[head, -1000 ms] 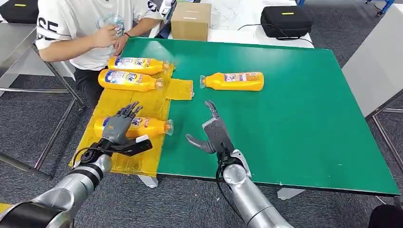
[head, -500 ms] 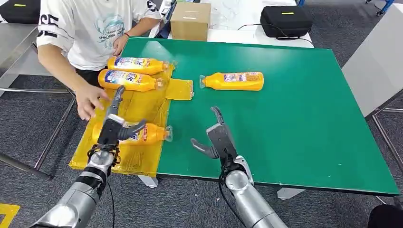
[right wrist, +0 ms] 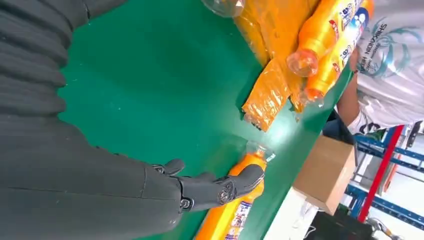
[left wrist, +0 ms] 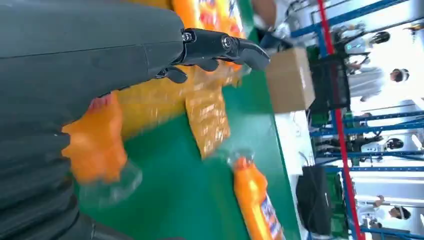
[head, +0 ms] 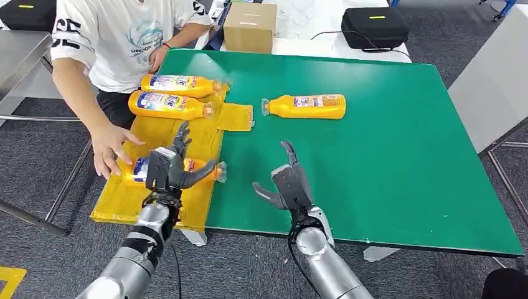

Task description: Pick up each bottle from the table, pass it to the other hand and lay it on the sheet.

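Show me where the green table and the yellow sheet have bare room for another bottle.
Bare green table lies right of the lone bottle and ahead of the right hand. The yellow sheet is crowded: two bottles at its far end, a third bottle under the left hand, a person's hand beside it. A strip between them is free.

4 orange bottles: 2 side by side at far end of the yellow sheet (head: pixel 155 199), i.e. (head: pixel 179 83) & (head: pixel 168 104); 1 at near end (head: pixel 187 171); 1 off sheet on the green table (head: pixel 398 156), right of the rest (head: pixel 305 106). 1 cardboard box (head: pixel 250 27), 2 black cases (head: pixel 375 27) (head: pixel 25 12), 1 person (head: pixel 112 43).
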